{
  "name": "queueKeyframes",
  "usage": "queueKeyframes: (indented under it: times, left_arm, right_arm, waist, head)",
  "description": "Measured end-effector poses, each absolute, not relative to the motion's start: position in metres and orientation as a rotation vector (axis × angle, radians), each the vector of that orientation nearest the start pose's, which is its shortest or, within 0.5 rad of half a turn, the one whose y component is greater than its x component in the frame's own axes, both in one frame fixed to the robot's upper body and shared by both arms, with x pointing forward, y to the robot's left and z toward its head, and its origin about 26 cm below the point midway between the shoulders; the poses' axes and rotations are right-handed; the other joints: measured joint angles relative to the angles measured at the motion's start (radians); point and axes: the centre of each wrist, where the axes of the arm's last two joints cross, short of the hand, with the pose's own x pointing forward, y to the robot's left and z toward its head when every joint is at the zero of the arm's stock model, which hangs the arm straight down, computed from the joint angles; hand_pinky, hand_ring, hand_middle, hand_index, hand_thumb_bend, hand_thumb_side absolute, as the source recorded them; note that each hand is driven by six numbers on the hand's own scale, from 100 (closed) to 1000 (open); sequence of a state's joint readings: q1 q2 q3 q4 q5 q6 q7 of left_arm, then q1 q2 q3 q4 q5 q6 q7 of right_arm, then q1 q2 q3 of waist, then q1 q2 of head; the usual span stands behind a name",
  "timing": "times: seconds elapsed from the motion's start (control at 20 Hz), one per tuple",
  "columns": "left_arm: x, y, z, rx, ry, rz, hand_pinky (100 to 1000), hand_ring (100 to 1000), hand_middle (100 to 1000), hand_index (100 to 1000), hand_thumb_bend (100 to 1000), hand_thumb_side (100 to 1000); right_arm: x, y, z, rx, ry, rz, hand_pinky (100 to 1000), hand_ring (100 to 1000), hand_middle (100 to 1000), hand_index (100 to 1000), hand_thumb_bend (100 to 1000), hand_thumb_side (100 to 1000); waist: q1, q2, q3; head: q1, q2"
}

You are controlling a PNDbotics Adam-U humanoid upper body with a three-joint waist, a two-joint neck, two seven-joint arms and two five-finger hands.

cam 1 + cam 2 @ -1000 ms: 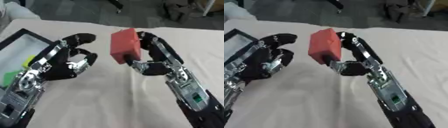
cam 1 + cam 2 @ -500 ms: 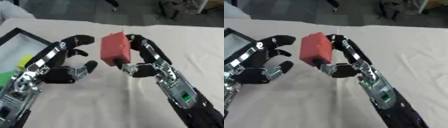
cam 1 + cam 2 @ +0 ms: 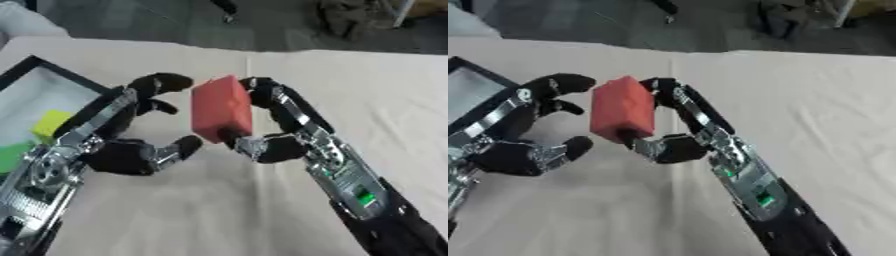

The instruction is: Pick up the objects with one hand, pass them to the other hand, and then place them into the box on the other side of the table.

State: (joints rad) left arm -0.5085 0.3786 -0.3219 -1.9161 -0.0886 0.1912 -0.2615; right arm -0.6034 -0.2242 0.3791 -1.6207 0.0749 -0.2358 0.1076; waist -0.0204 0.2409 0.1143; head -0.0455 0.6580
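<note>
Now the red block (image 3: 221, 110) is held up above the table (image 3: 367, 95), pinched in the right hand (image 3: 278, 144): fingers over its top right edge, thumb under its lower corner. The block stands roughly upright, tilted slightly. Compared with a second ago, the right hand has carried the block leftward across the table, from right of centre to the middle, and it now sits directly against the left hand's reach. The left hand (image 3: 131, 145) has barely changed: a second ago its fingers were already spread, and half a second ago too; now the hand is still open in a wide cradle, upper fingers arched toward the block's top left corner, thumb stretched toward its lower left edge. Whether the left fingertips actually touch the block cannot be told; they lie just beside it, and nothing is closed round it yet. The block is still carried by the right hand alone. At the left edge of the left eye view lies the black-rimmed box (image 3: 35, 67), with a yellow piece (image 3: 51, 125) and a green piece (image 3: 10, 155) inside, partly hidden behind the left forearm. The cloth-covered table is pale beige.
</note>
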Motion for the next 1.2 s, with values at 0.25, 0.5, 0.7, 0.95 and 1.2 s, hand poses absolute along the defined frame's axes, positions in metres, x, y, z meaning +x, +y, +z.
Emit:
queueKeyframes:
  times: [0.25, 0.5, 0.7, 0.95, 1.2]
  left_arm:
    - [0.3151, 0.1728, 0.2118, -0.030, -2.011, -1.043, 820, 959, 880, 874, 471, 413]
    - [0.3145, 0.1712, 0.2109, -0.046, -2.014, -1.069, 817, 959, 880, 872, 458, 419]
    - [0.3144, 0.1700, 0.2099, -0.066, -2.006, -1.088, 808, 955, 874, 865, 436, 409]
    - [0.3146, 0.1700, 0.2097, -0.087, -1.997, -1.090, 805, 953, 871, 863, 421, 417]
    - [0.3149, 0.1694, 0.2088, -0.103, -1.985, -1.079, 793, 944, 866, 870, 399, 421]
  right_arm:
    - [0.3599, -0.1280, 0.1697, 0.257, -2.288, 0.928, 611, 408, 255, 453, 100, 302]
    - [0.3599, -0.1270, 0.1686, 0.270, -2.275, 0.945, 612, 407, 254, 453, 100, 313]
    - [0.3598, -0.1264, 0.1680, 0.283, -2.266, 0.953, 613, 407, 253, 453, 100, 320]
    - [0.3603, -0.1263, 0.1668, 0.289, -2.254, 0.964, 609, 404, 249, 450, 100, 315]
    - [0.3600, -0.1255, 0.1662, 0.299, -2.247, 0.967, 600, 398, 243, 445, 100, 296]
  waist:
    - [0.000, 0.000, 0.000]
    - [0.000, 0.000, 0.000]
    - [0.000, 0.000, 0.000]
    - [0.000, 0.000, 0.000]
    - [0.000, 0.000, 0.000]
  head:
    - [0.002, 0.000]
    - [0.003, 0.000]
    - [0.003, 0.000]
    - [0.004, 0.000]
    - [0.011, 0.000]
